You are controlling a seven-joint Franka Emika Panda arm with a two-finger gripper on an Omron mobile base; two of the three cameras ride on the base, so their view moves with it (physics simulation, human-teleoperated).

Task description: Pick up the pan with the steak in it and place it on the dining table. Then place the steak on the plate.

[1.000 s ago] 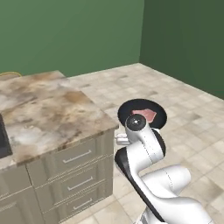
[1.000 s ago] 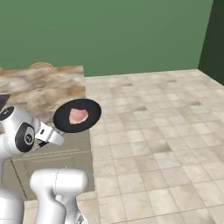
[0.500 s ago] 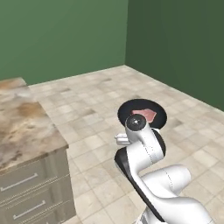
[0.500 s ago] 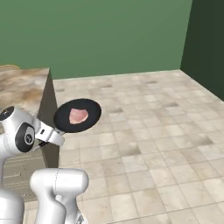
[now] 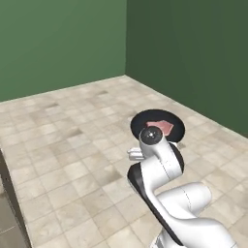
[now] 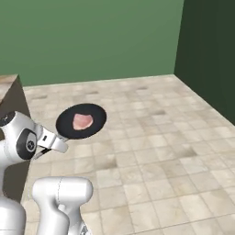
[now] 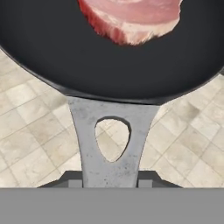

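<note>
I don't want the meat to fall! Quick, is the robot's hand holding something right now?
Gripper: closed on the handle of the pan, holding it up over the floor with the steak inside.

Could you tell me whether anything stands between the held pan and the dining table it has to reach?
Nothing visible does. The claw grips the pan by its handle, with the steak in it, above bare floor tiles. Neither the table top nor the plate is in sight, so the path to them cannot be judged.

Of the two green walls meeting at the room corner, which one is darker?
The right-hand wall is the darker one, a deep shaded green. The back wall behind the pan is a lighter, brighter green.
</note>
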